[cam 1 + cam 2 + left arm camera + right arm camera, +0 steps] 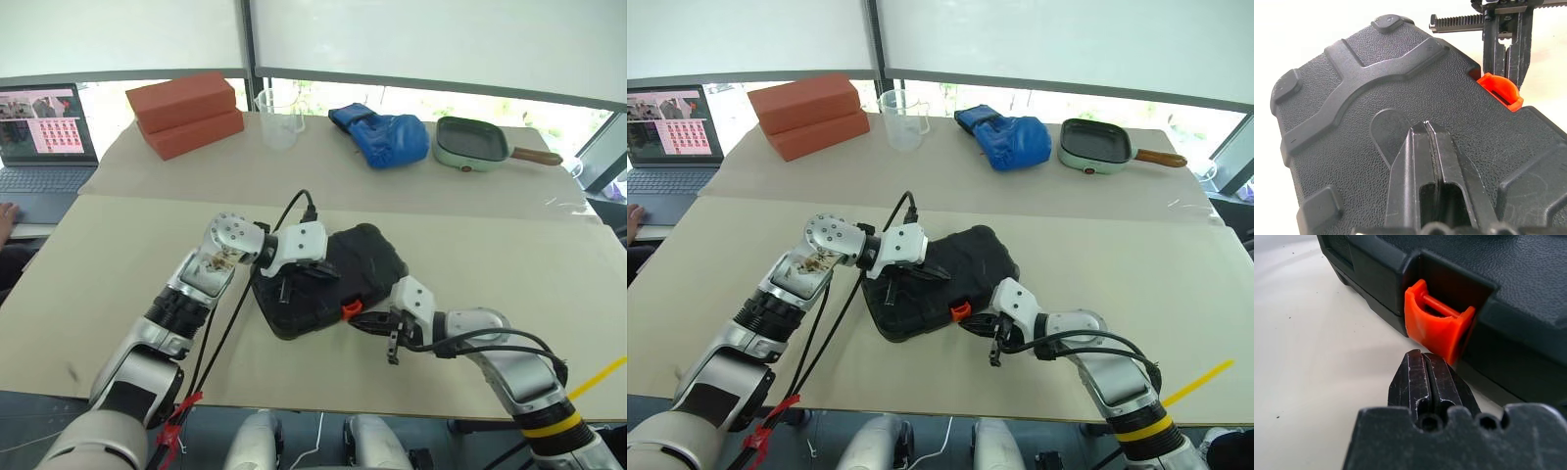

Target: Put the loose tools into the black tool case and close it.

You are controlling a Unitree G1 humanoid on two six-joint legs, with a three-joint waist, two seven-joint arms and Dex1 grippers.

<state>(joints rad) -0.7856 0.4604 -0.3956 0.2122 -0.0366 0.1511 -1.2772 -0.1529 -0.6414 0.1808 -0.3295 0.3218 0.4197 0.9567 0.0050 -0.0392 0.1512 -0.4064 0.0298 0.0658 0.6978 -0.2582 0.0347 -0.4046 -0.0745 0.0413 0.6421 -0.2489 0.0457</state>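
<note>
The case (328,279) lies closed on the desk (118,255); the left gripper (1426,128), fingers pressed together, rests on its lid. The right gripper (1422,363), also pressed together, sits just beside the orange latch (1437,330).

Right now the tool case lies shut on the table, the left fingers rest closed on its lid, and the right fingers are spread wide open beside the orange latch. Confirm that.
One thing is wrong: the right fingers are pressed shut, not spread open, as the right wrist view shows. The rest holds: the tool case lies shut on the table, the left fingers rest closed on its lid, and the right fingers sit by the orange latch.
</note>
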